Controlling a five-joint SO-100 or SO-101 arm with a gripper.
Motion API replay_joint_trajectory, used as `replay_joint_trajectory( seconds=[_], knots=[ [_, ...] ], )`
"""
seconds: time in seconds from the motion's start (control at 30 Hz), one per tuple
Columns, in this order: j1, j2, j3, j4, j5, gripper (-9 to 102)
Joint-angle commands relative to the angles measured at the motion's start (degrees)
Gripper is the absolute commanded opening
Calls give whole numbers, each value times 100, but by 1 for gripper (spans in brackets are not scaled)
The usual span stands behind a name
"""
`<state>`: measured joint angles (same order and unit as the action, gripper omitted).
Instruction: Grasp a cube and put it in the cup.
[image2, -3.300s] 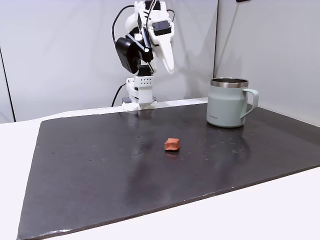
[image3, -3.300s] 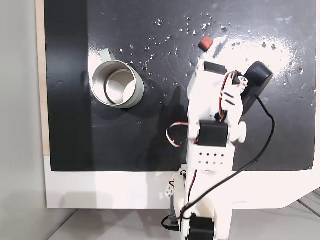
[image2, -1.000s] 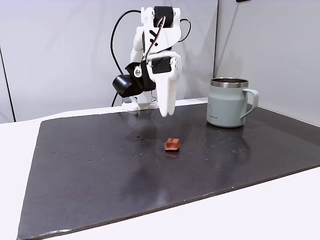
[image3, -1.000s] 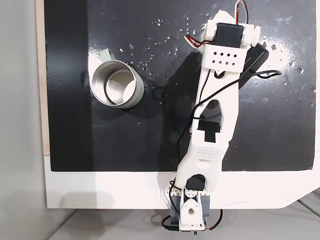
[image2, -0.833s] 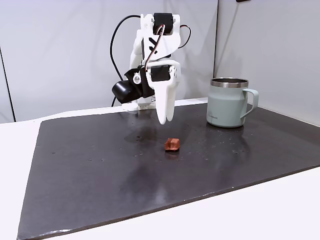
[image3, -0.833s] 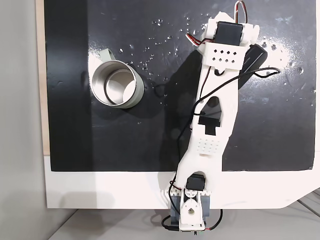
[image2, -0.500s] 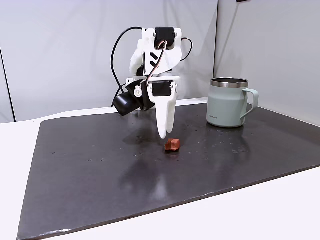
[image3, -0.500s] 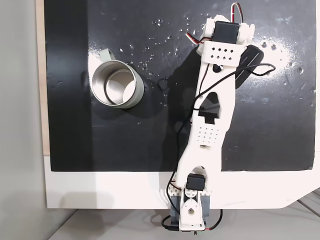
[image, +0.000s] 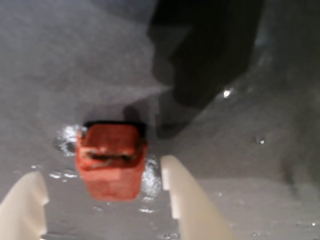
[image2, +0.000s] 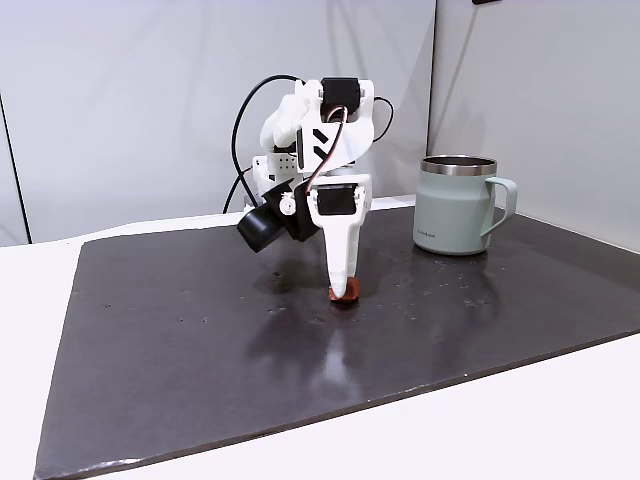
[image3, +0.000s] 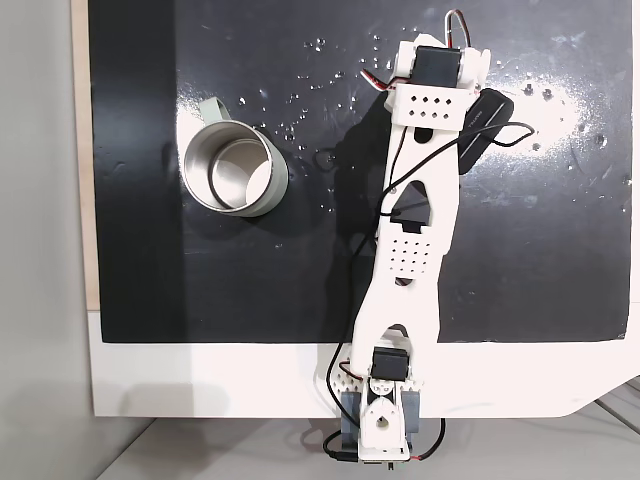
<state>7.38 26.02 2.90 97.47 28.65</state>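
my gripper (image: 102, 187): part open, holding nothing, tips down at the mat | one reddish-brown cube (image: 111, 159): lies between my two fingers | one grey-green mug (image2: 457, 204): upright, well off to my right in a fixed view

A dark, glossy mat (image2: 200, 340) covers most of a white bench (image2: 520, 430), reaching across the lower half of a fixed view. Pale grey wall panels (image2: 120, 100) fill the upper part behind it.

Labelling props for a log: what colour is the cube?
Reddish-brown, clearest in the wrist view, where the cube lies on the dark mat.
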Motion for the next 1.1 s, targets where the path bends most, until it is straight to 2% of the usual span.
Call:
replay_joint_trajectory(
  seconds=[0.0,0.37,0.57,0.7,1.07],
  knots=[
    [-44,-9,-387,18,-70,25],
    [-26,-176,-510,53,-53,23],
    [18,-176,-510,97,-18,8],
    [79,-114,-510,105,0,3],
    [62,589,-220,193,9,1]
  ],
)
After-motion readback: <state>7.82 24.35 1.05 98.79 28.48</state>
